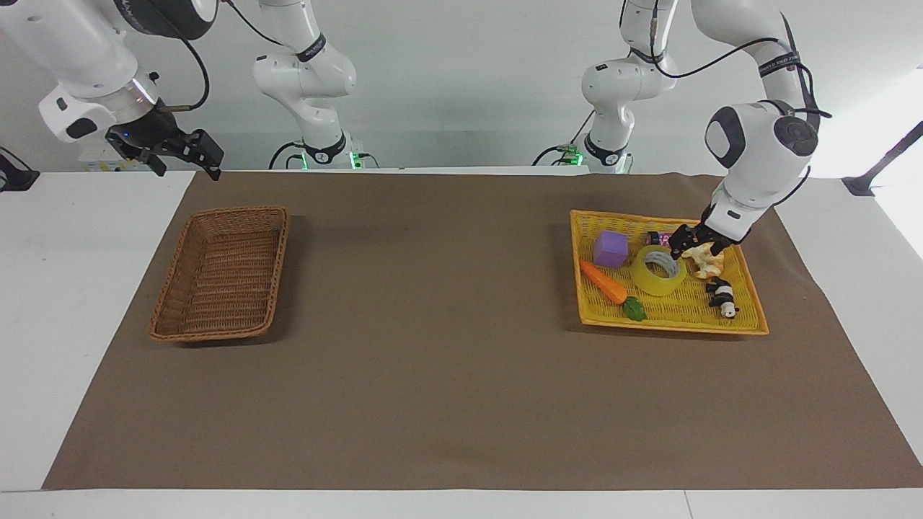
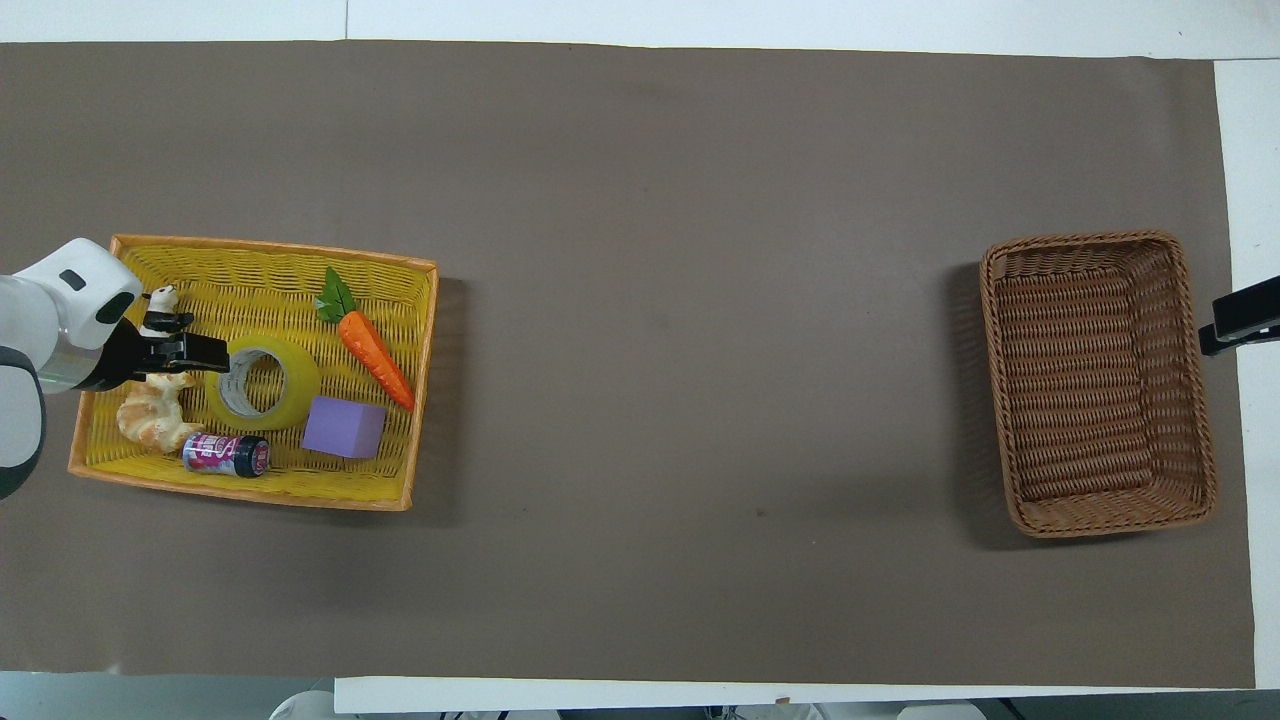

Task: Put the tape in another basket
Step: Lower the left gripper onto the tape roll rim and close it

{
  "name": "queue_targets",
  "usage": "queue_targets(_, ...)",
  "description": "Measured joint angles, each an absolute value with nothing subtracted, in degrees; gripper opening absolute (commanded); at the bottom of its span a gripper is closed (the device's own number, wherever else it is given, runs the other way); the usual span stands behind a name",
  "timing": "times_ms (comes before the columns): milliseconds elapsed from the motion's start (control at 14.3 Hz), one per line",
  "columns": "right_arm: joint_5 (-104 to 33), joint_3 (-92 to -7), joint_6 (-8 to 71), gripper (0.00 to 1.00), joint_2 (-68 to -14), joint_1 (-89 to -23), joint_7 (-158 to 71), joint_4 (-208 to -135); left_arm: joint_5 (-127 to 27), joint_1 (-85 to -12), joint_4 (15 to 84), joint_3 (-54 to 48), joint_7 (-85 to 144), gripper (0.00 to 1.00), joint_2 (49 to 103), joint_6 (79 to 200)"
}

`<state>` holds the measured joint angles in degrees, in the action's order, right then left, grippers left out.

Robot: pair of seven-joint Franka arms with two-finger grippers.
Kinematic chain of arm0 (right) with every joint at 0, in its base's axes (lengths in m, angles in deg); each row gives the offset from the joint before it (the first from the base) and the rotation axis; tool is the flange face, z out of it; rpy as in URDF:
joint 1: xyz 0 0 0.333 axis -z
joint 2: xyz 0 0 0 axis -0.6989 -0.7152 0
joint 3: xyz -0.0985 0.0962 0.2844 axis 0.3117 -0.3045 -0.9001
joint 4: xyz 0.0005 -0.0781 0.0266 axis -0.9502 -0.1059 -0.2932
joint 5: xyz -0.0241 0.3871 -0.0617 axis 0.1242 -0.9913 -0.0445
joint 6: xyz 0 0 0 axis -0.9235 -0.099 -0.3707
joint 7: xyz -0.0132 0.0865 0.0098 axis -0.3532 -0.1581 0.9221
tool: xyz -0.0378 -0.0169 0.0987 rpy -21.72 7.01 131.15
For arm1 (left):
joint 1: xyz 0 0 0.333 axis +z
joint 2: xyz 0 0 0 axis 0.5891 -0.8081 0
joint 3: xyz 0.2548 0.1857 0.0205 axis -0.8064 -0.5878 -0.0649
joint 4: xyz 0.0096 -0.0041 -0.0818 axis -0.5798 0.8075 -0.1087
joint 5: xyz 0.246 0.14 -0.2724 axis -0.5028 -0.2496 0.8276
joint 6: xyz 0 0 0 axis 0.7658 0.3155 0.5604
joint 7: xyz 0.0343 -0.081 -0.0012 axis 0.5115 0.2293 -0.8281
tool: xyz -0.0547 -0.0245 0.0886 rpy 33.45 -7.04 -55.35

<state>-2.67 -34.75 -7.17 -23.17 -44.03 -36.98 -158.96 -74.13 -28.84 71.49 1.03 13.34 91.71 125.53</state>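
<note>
The yellow tape roll [image 1: 657, 269] lies flat in the bright yellow woven tray [image 1: 670, 328] at the left arm's end of the table. My left gripper [image 1: 692, 247] is open and low over the tray, at the tape's edge beside the croissant, and holds nothing. In the overhead view its fingers [image 2: 205, 352] overlap the rim of the tape [image 2: 262, 382] in the tray [image 2: 270, 252]. The brown wicker basket [image 1: 220, 274] [image 2: 1100, 385] stands empty at the right arm's end. My right gripper [image 1: 180, 151] [image 2: 1240, 320] waits open, raised beside the basket.
The tray also holds a purple cube [image 1: 611, 249], a toy carrot [image 1: 604, 281], a croissant [image 1: 708, 262], a panda figure [image 1: 721, 295] and a small can [image 2: 226, 454]. A brown mat [image 1: 433, 360] covers the table between tray and basket.
</note>
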Motion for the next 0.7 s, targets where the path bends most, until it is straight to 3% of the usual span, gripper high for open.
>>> queue_targets(698, -2.7, -34.8, -7.2, 1.0, -23.2, -44.0, -37.0, -159.0, -74.1, -29.0, 73.9, 1.3, 13.3, 0.99, 90.4, 128.7)
